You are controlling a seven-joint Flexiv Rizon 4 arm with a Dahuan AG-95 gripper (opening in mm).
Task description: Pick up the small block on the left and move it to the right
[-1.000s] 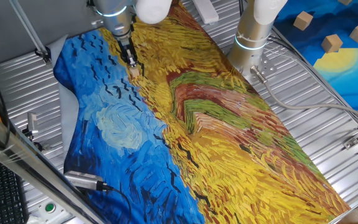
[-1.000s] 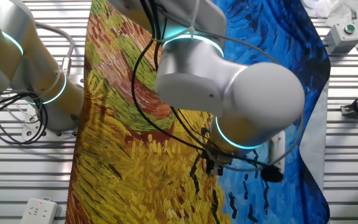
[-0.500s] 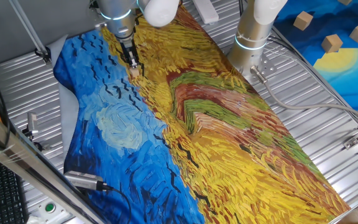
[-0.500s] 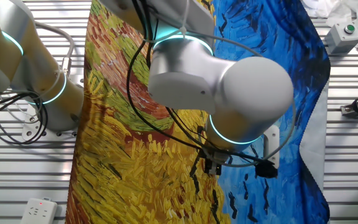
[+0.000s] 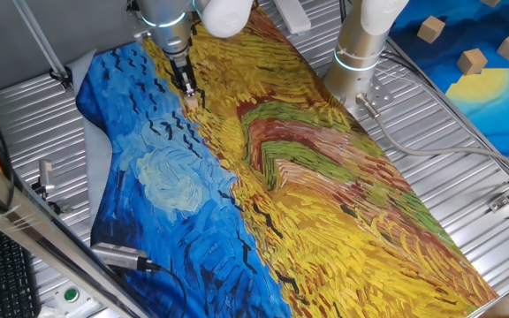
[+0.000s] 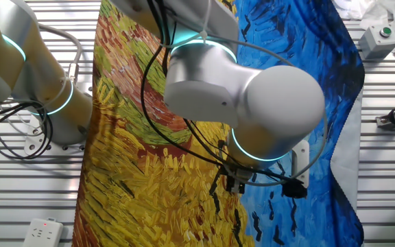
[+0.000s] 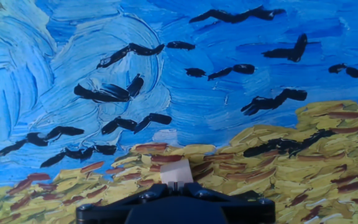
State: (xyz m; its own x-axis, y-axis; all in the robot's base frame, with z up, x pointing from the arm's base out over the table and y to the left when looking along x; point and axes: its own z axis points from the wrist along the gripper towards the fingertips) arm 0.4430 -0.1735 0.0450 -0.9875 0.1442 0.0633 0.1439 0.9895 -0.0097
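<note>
Claw (image 5: 186, 87) low over painted cloth (image 5: 263, 159) on counter (image 5: 431, 150), left end. Small block (image 7: 176, 172) sits at claw tips; grip closed on it. Judged stage: pickup. Lift and transfer right remain.

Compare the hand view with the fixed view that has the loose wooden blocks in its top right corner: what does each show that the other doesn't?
Only the hand view shows the small block close up, just past the gripper body, on the painted cloth's yellow field below black birds.

Only the fixed view shows the arm, a second robot base, larger wooden blocks and the metal table.

Both share the cloth, the gripper and the block.
</note>
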